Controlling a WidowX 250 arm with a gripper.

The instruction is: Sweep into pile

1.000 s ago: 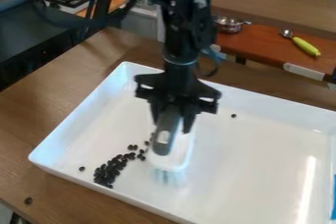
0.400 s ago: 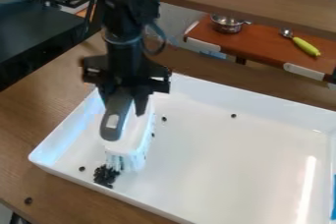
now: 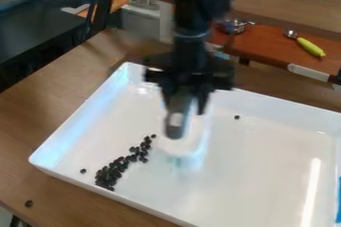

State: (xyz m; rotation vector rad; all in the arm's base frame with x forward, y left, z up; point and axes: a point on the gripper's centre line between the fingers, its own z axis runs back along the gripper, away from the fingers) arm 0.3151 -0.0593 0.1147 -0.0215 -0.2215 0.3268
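Risk: a hasty brush stroke might scatter the dark beans (image 3: 114, 170); too wide a stroke might miss the stray bean (image 3: 236, 117). Hand (image 3: 186, 105): one, gripping a brush (image 3: 176, 127). Beans: a slanting trail in the white tray (image 3: 266, 169), lower left of the hand; stray (easily overlooked), to its right.

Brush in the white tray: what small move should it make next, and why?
I'd probably ease the brush toward the picture's lower left, bristles against the tray. The dark bits bunch thickest near that corner, while a thinner trail of them runs up toward the brush, so a short push might gather those stragglers.
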